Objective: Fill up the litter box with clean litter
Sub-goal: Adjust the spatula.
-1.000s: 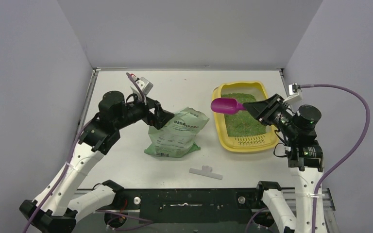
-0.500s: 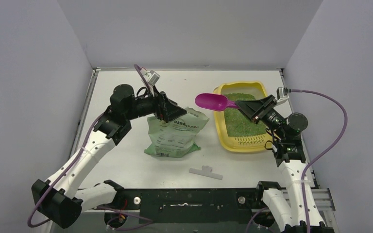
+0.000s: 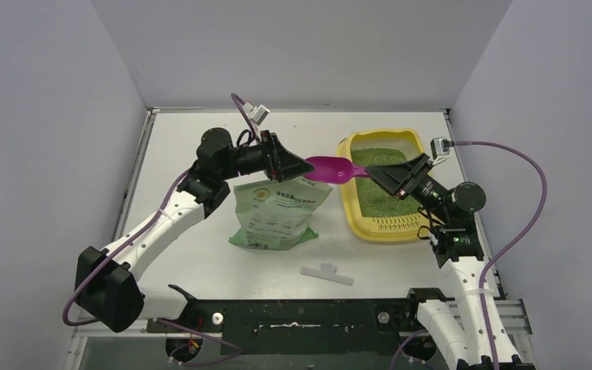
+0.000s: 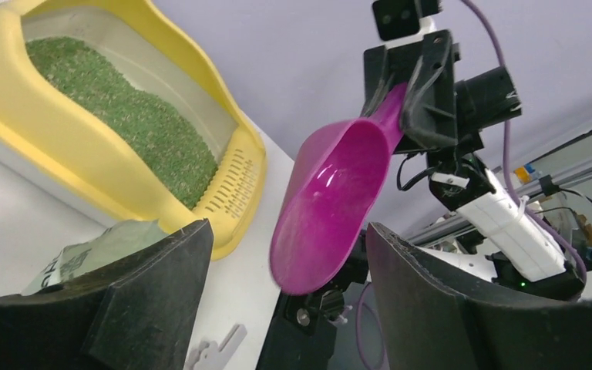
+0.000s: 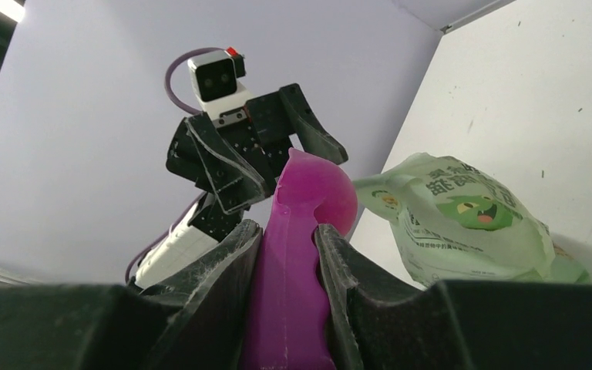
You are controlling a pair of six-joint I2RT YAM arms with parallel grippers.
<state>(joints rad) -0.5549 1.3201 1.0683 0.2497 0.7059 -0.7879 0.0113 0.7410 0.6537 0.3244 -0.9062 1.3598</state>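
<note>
We saw the litter box (image 3: 393, 227) part-filled with clean litter (image 3: 385, 202), our right claw (image 3: 375, 174) clamped on the empty scoop (image 3: 327, 169), our left claw (image 3: 299, 163) spread apart around its bowl.

bright, even overhead light, soft shadows, glare on the magenta scoop (image 4: 330, 202), wrist-view foregrounds slightly soft

The right claw (image 3: 375, 171) holds the magenta scoop (image 3: 329, 169), bowl at left claw (image 3: 298, 163).
</note>
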